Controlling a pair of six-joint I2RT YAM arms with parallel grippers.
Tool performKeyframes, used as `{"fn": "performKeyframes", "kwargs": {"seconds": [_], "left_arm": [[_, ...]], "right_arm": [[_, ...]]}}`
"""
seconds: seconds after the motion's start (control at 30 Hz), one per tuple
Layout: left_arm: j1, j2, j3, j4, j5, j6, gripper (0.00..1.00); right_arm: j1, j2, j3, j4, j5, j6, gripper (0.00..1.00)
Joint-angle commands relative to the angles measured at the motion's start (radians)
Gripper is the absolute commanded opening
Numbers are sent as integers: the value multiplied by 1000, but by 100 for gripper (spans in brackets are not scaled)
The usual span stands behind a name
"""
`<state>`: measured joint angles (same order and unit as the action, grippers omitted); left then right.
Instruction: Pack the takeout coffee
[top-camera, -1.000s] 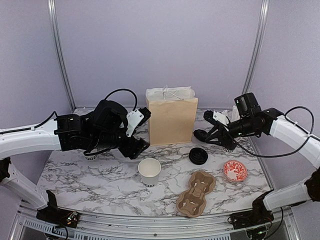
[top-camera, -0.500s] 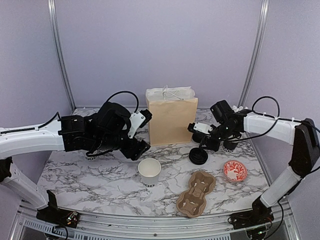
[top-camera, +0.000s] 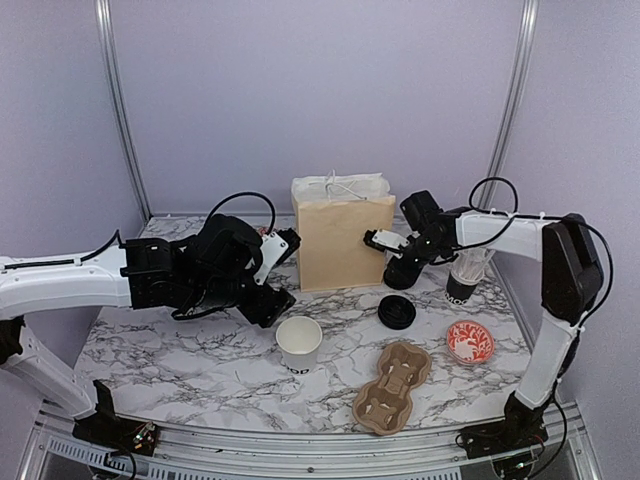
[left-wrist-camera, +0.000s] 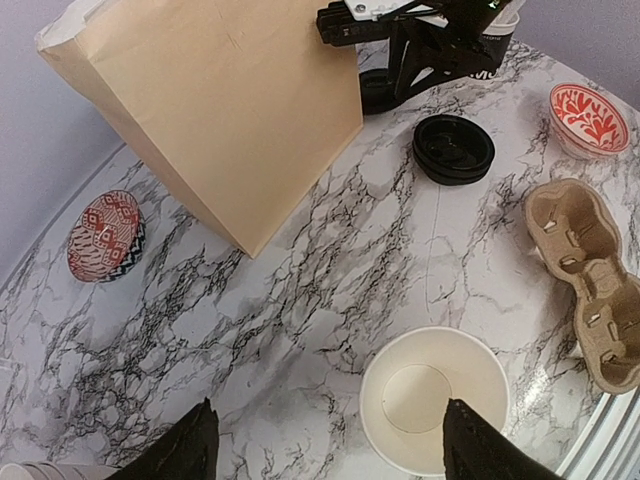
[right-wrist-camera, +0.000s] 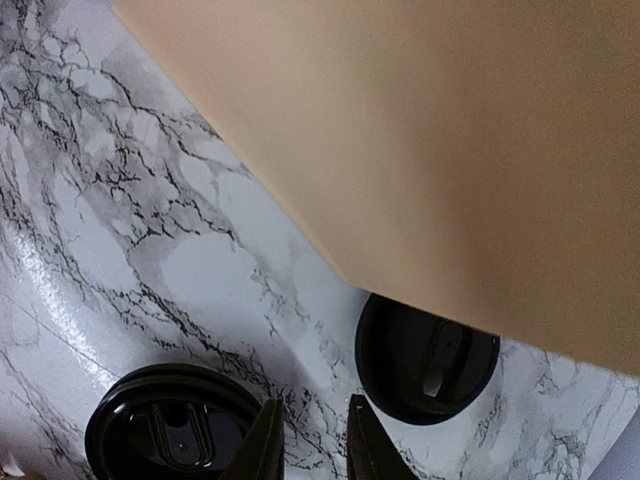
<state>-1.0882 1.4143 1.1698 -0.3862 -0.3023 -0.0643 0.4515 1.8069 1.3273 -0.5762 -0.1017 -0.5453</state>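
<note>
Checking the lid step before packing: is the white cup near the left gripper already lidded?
No, the white cup stands open-topped, its bare inside showing; a black lid lies apart from it.

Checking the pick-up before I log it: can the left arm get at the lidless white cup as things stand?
Probably yes. The left gripper hangs open right beside the cup, nothing stands between them, and the bag and cardboard tray sit well away.

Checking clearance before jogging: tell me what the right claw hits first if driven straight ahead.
The right claw probably meets bare marble table between two black lids, short of the paper bag; depth is unclear.
</note>
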Motion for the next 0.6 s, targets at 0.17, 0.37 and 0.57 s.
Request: {"fn": "performKeyframes", "kwargs": {"seconds": [0.17, 0.37, 0.57], "left_arm": [[2, -29, -41, 11, -27, -8, 78], [2, -31, -58, 18, -25, -14, 78], [2, -40, -73, 17, -19, -17, 79]], "right_arm": [[-4, 134, 157, 41, -13, 29, 22], [-5, 198, 222, 19, 16, 33, 23], [-21, 180, 215, -17, 81, 62, 38]]}}
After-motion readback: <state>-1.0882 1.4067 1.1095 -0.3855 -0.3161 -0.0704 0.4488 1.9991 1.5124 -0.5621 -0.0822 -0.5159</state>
